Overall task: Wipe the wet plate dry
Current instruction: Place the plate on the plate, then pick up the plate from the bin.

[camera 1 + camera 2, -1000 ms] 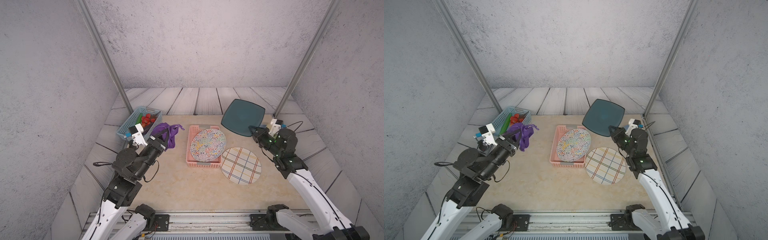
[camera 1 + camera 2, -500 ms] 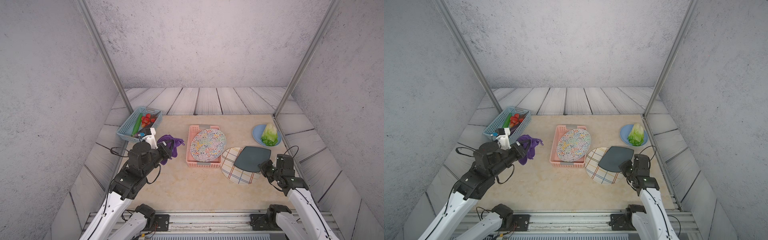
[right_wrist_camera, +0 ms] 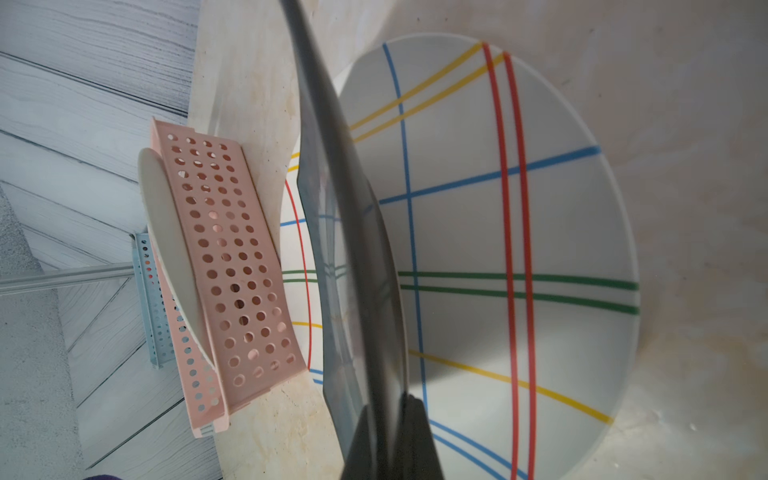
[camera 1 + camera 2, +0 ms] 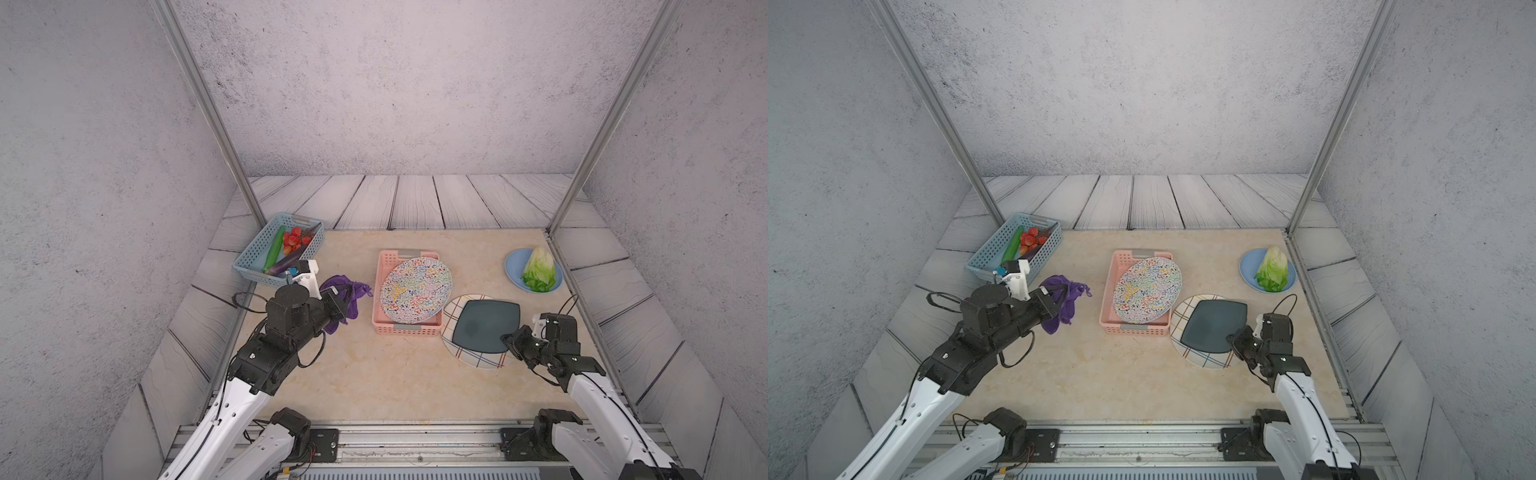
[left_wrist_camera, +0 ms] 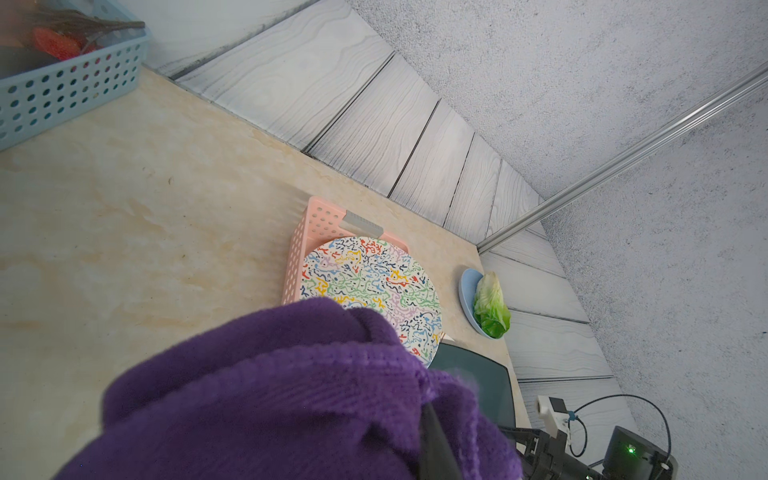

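The wet plate is a dark teal square plate [image 4: 486, 326] [image 4: 1212, 326]. My right gripper [image 4: 508, 338] [image 4: 1231, 338] is shut on its near corner. In the right wrist view the plate [image 3: 353, 270] shows edge-on, tilted over a round plaid plate [image 3: 498, 228], with the gripper [image 3: 390, 415] clamped on its rim. I cannot tell whether the two plates touch. My left gripper [image 4: 343, 299] [image 4: 1059, 297] is shut on a bunched purple cloth [image 4: 351, 293] [image 4: 1069, 299] at the left of the table. The cloth [image 5: 270, 395] fills the lower middle of the left wrist view and hides most of the fingers.
A pink basket [image 4: 380, 291] in the middle holds a squiggle-patterned oval plate [image 4: 415, 289]. A blue basket [image 4: 249, 259] of vegetables stands at the back left. A blue plate [image 4: 513, 270] with lettuce [image 4: 539, 268] sits at the back right. Metal posts rise at both back corners.
My right arm has brought the dark plate down from high at the back right to over the plaid plate. My left arm has lowered with the cloth.
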